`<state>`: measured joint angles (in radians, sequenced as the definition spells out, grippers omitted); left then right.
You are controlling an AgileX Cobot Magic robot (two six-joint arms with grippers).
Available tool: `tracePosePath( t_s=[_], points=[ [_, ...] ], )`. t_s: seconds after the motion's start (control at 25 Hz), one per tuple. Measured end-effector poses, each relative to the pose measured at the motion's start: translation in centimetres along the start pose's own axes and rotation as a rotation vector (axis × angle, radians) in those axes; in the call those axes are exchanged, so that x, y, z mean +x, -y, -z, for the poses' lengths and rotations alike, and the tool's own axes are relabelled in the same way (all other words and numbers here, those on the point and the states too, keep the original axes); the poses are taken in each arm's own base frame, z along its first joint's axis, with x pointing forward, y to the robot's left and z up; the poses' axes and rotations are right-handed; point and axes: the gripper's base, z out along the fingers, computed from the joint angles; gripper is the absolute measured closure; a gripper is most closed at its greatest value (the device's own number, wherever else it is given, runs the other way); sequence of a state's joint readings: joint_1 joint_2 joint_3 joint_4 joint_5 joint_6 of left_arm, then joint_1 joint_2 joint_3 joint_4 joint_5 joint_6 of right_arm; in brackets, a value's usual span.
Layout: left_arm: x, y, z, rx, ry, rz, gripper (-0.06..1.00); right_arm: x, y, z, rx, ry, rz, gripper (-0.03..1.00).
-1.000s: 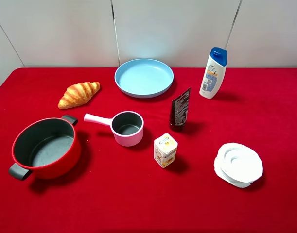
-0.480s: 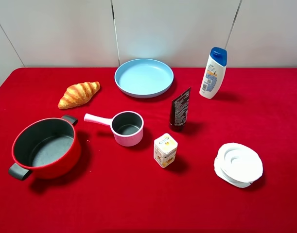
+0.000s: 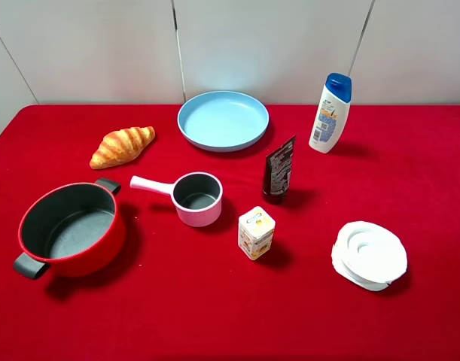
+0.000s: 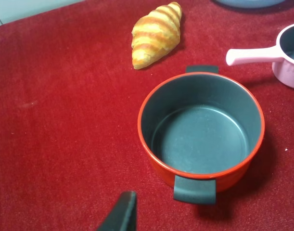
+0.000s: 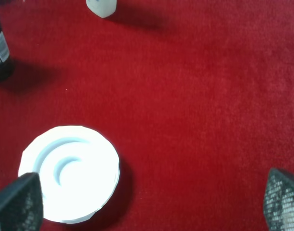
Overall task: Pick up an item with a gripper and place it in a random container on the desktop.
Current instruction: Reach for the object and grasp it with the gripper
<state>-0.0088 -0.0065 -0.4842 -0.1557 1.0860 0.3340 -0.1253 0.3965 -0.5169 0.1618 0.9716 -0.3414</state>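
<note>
The small white carton (image 3: 256, 232) with yellow-orange print stands upright on the red cloth desktop (image 3: 410, 173), near the middle of the exterior view. The light blue plate (image 3: 223, 120) lies empty at the back centre. No arm or gripper shows in the exterior view. In the left wrist view only one dark fingertip (image 4: 122, 211) shows, beside the red pot (image 4: 200, 132). My right gripper (image 5: 150, 202) is open and empty, with its two fingertips far apart over the cloth. The carton is out of both wrist views.
A red pot (image 3: 70, 228) stands front left, with a pink saucepan (image 3: 192, 197) and a croissant (image 3: 123, 146) nearby. A black tube (image 3: 278, 170) stands behind the carton. A white-blue shampoo bottle (image 3: 330, 113) stands back right. A white round dish (image 3: 369, 254) lies front right.
</note>
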Motion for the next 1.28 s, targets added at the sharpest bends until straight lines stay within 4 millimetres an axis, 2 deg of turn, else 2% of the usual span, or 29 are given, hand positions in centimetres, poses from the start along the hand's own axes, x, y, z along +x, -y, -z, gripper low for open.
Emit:
tracePosePath(
  t_s=[0.16,0.44,0.68,1.28],
  points=[
    [0.0,0.0,0.0,0.000,0.000,0.000,-0.05,-0.2,0.1,-0.4,-0.008,-0.032,0.000,0.27],
    [0.0,0.0,0.0,0.000,0.000,0.000,-0.05,-2.2,-0.3,-1.3,-0.101,-0.071,0.104,0.27],
    [0.0,0.0,0.0,0.000,0.000,0.000,-0.05,-3.4,-0.9,-3.5,-0.157,-0.111,0.155,0.27],
    [0.0,0.0,0.0,0.000,0.000,0.001,-0.05,-5.0,-5.0,-7.3,-0.322,-0.115,0.342,0.27]
  ],
)
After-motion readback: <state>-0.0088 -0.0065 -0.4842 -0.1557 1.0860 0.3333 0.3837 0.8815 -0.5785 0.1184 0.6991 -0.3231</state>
